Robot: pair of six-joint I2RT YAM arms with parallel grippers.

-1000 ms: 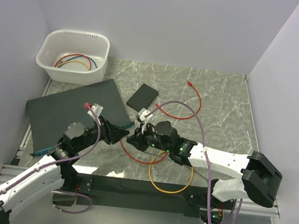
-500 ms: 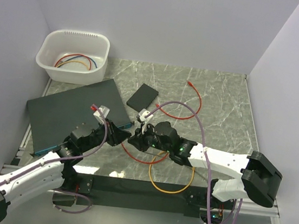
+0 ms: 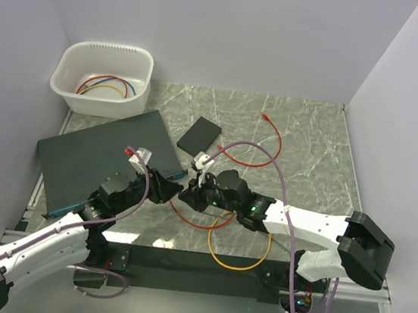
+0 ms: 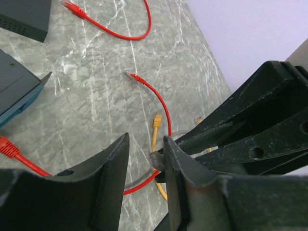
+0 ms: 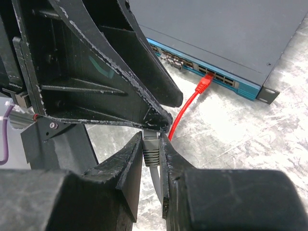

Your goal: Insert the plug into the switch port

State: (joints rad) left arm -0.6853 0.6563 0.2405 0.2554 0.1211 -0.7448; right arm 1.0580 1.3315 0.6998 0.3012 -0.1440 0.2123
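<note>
My right gripper (image 5: 150,142) is shut on a grey cable's plug (image 5: 150,154), not a red one. My left gripper (image 4: 146,159) is open; the grey plug's tip (image 4: 160,161) lies against the inside of its right finger. The two grippers meet over the table in the top view, left (image 3: 170,190) and right (image 3: 188,196). A red plug (image 5: 206,83) sits at a port in the teal front face (image 5: 226,82) of the black switch (image 3: 94,159). Its red cable (image 5: 185,108) runs back under my fingers. Another red plug (image 4: 130,74) lies loose on the marble.
A small black box (image 3: 199,135) lies behind the grippers. A second red cable (image 3: 271,145) curls at the back right. An orange-yellow cable (image 3: 234,263) loops at the near edge, its plug (image 4: 157,120) by my left fingers. A white basin (image 3: 100,101) holding cables stands back left.
My left gripper has come down a little beside the right gripper's tip. The right gripper has kept still with the grey plug in it.
</note>
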